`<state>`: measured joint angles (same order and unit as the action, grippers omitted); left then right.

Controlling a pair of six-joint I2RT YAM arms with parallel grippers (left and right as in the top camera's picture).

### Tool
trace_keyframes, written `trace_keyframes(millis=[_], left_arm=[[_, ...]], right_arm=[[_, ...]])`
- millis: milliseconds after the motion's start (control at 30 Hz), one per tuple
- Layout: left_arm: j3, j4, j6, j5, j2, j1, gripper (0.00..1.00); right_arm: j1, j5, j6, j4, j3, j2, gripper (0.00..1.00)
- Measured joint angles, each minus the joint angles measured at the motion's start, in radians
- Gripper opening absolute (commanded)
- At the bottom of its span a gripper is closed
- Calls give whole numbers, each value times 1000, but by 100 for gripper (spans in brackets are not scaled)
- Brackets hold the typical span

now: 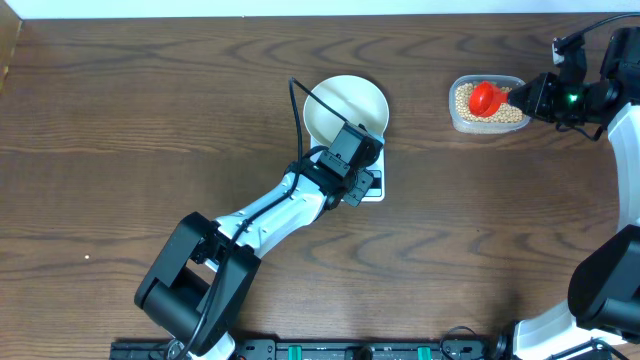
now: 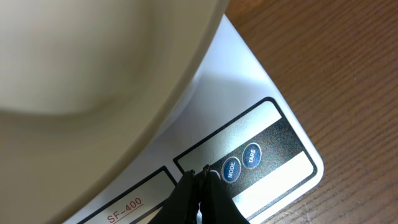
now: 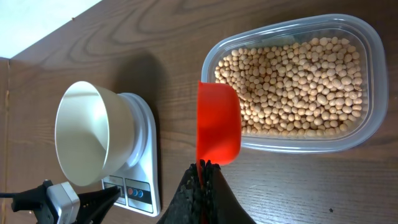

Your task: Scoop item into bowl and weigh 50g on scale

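The white bowl (image 1: 346,107) stands empty on the white scale (image 1: 374,188). In the left wrist view the bowl (image 2: 93,56) fills the top left and the scale (image 2: 273,134) shows its MODE and TARE buttons. My left gripper (image 2: 200,172) is shut, its tips on the scale's front panel just left of the MODE button. My right gripper (image 3: 204,165) is shut on the handle of a red scoop (image 3: 217,121), held over the clear tub (image 3: 367,43) of beige beans (image 3: 298,81). The scoop's inside is hidden.
The clear tub (image 1: 460,122) sits at the back right of the brown wooden table, right of the scale. The left arm reaches across the table's middle. The right arm's base stands at the front edge, on the right.
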<state>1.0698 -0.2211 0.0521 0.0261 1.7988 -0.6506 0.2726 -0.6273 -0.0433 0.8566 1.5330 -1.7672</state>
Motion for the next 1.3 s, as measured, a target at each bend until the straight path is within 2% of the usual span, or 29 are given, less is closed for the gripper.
trace_keyframes(millis=[267,800,1067,1300], left_arm=[[-1,21,-3,24,62,0,7],[-1,15,1,35,50,0,7],[-1,6,1,35,-128,1,7],[-2,-167,1,-7,-280,1,8]], right_arm=[[0,0,3,1,0,0,1],[0,0,3,2,0,0,1],[0,0,3,-1,0,0,1],[0,0,3,-7,0,0,1]])
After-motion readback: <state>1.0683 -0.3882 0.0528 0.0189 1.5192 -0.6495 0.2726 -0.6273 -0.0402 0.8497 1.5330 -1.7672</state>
